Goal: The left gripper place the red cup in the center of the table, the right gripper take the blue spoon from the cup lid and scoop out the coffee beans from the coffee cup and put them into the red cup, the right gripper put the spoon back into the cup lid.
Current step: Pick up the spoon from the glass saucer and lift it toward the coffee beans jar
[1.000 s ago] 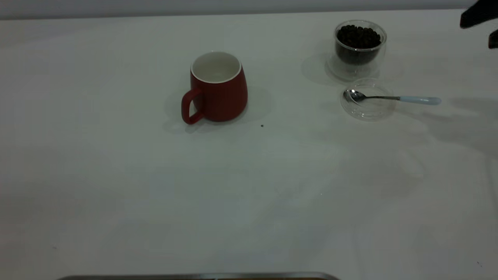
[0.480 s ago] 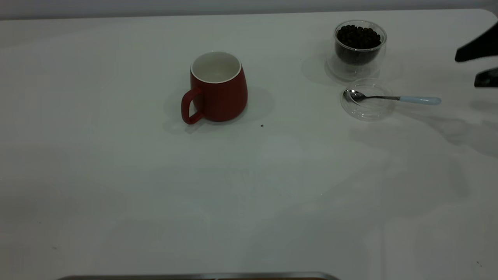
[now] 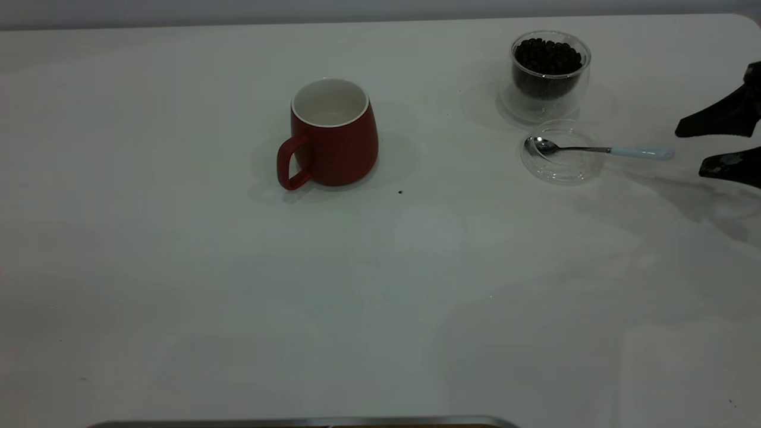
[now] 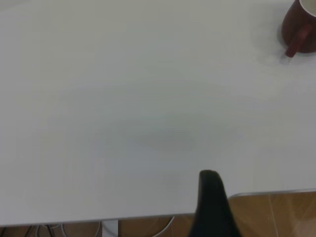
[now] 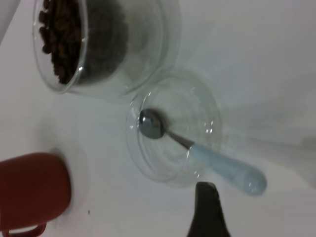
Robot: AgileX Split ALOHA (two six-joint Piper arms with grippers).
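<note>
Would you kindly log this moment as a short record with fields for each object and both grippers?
red cup: upright mid-table, empty, handle toward the camera's left
coffee cup: far right, holding coffee beans
cup lid: just in front of the coffee cup
blue spoon: bowl in the lid, handle sticking out toward the right
right gripper: open, just beyond the handle tip
left gripper: near the table edge, far from the cup

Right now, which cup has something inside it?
The clear glass coffee cup, full of dark coffee beans. The red cup shows only its empty white inside.
</note>
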